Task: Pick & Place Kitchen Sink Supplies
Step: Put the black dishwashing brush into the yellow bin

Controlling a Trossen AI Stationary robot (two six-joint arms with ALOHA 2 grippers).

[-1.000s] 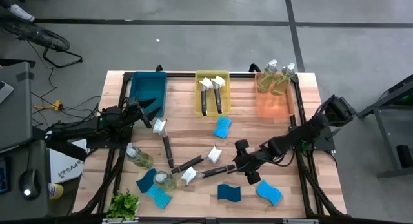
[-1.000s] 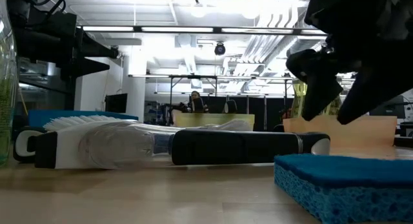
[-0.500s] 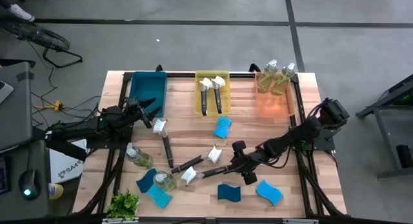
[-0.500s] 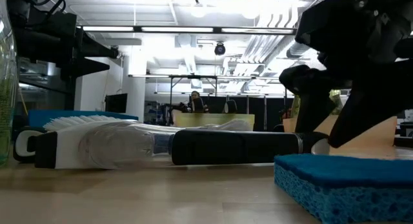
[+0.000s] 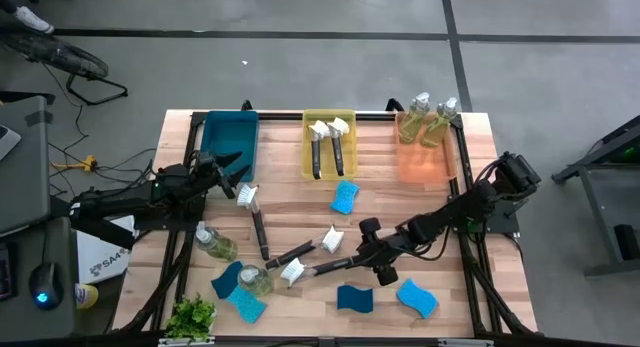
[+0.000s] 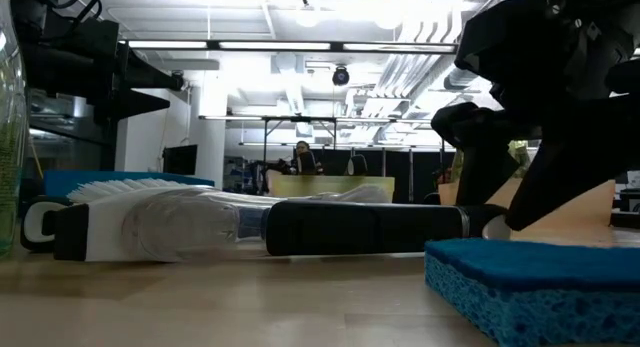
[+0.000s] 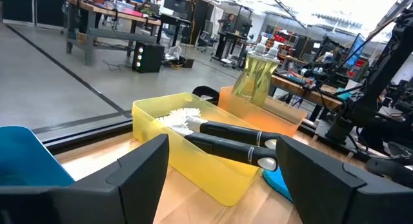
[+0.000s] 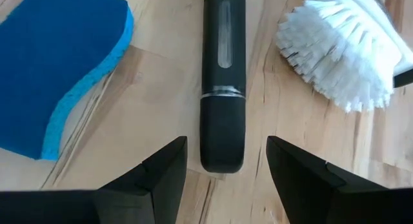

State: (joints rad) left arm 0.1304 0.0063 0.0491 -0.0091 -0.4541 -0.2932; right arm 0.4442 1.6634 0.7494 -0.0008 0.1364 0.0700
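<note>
A black-handled dish brush (image 5: 322,266) lies flat on the table, its white head (image 5: 292,272) toward the left. My right gripper (image 5: 368,255) slants down over the handle's free end (image 8: 222,153). It is open, with one finger (image 8: 161,172) on each side of that end and a gap on both sides. In the low view the gripper (image 6: 500,187) stands behind a blue sponge (image 6: 530,277). My left gripper (image 5: 228,174) waits open by the blue bin (image 5: 228,137) and is empty in its wrist view (image 7: 222,159).
A second brush (image 5: 305,250) lies close by, its head (image 8: 342,56) beside my right gripper, and a third (image 5: 255,222) lies farther left. Sponges (image 5: 355,298) (image 5: 417,298) (image 5: 345,197), bottles (image 5: 213,244) (image 5: 255,280) and a plant (image 5: 190,315) also lie about. The yellow bin (image 5: 328,117) holds brushes, the orange bin (image 5: 425,162) bottles.
My right gripper has sunk a little and moved slightly toward the table's left, coming down around the brush handle's free end. It has then kept moving slowly. Its finger gap is unchanged, and the brush has not moved.
</note>
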